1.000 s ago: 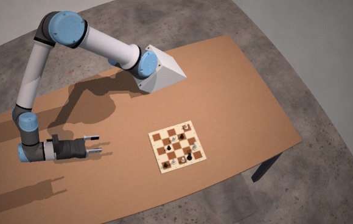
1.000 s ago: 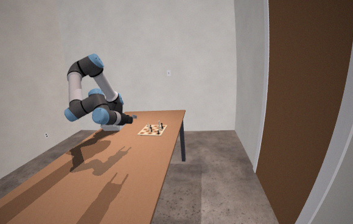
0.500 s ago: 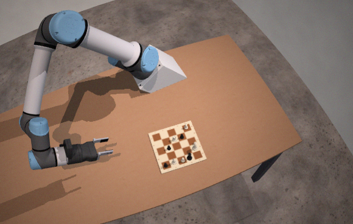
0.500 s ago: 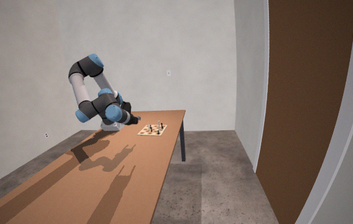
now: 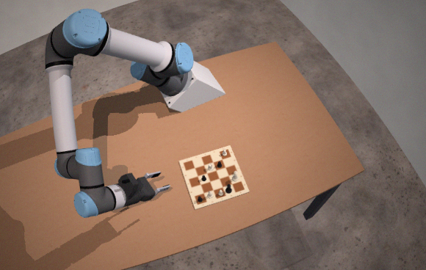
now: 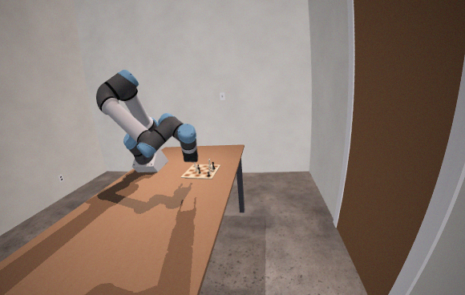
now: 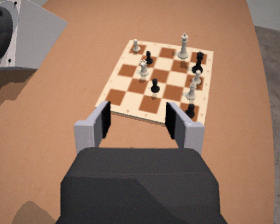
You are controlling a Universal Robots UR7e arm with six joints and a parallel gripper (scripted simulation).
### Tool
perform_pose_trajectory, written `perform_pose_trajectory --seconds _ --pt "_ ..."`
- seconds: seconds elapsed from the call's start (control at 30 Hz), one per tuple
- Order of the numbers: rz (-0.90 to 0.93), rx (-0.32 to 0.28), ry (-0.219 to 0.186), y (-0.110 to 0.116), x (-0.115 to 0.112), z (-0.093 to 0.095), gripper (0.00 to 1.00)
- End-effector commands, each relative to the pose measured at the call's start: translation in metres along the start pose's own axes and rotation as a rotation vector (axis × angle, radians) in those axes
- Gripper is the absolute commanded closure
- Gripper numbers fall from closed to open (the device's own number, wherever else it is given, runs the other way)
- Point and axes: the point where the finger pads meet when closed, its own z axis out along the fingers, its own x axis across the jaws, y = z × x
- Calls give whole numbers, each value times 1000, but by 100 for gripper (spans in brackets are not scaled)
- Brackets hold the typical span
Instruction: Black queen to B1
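Observation:
The small chessboard lies on the brown table, right of my gripper. It holds several black and white pieces, all upright. The tallest black piece, which looks like the black queen, stands near the board's front right corner. In the wrist view it is at the far right of the board. My gripper is open and empty. It hovers tilted downward above the table, left of the board, pointing at it. Its fingers frame the board's near edge. The edge letters are too small to read.
The arm's grey base block stands at the back of the table, behind the board. The table's front edge runs close to the board. Other black pieces and white pieces stand around the queen.

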Motion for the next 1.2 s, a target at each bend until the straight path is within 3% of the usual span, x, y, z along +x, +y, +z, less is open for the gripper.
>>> perform_pose_trajectory --seconds 0.0,0.03,0.27,0.53,0.6,0.9,1.17 --pt "-18 -152 -43 -20 27 34 0" --pt "-18 -152 -43 -20 27 34 0" --pt "-38 -390 -46 -58 65 79 0" --pt "-51 -616 23 -104 93 114 0" --pt "-51 -616 23 -104 93 114 0" --pt "-58 -758 112 -142 106 133 0" --pt "-59 -793 141 -152 108 138 0"
